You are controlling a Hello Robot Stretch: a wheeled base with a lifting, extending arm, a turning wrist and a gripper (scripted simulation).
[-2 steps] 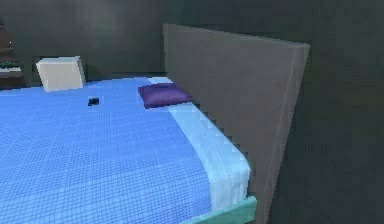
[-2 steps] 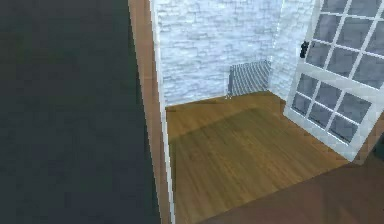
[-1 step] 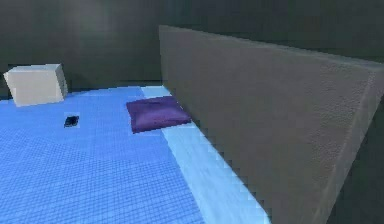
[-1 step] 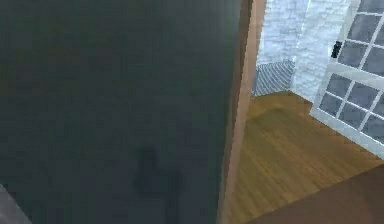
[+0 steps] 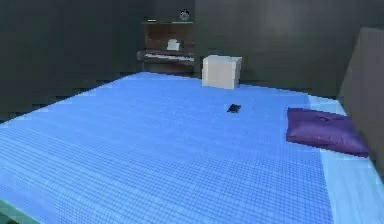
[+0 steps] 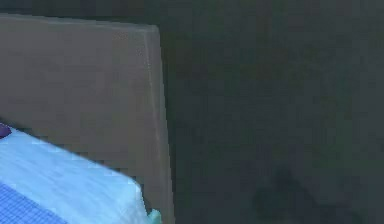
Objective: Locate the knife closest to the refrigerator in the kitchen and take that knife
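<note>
You have a wide bed [image 5: 150, 140] ahead, covered by a blue checked spread that runs from the near edge to the far side. At its far edge, right of the middle, stands a white box [image 5: 221, 71]. Nearer to you and just right of it, a small dark flat thing [image 5: 233, 108] lies on the spread. On the right a purple pillow [image 5: 325, 130] rests close to the brown headboard [image 5: 365, 85]. In the arm side view, you see a pale blue corner of the bed against that headboard.

You face a blue bed [image 5: 150, 140] bearing a purple pillow [image 5: 325, 130]. At its far end you see a box [image 5: 221, 70], with a piano [image 5: 168, 55] behind.
</note>
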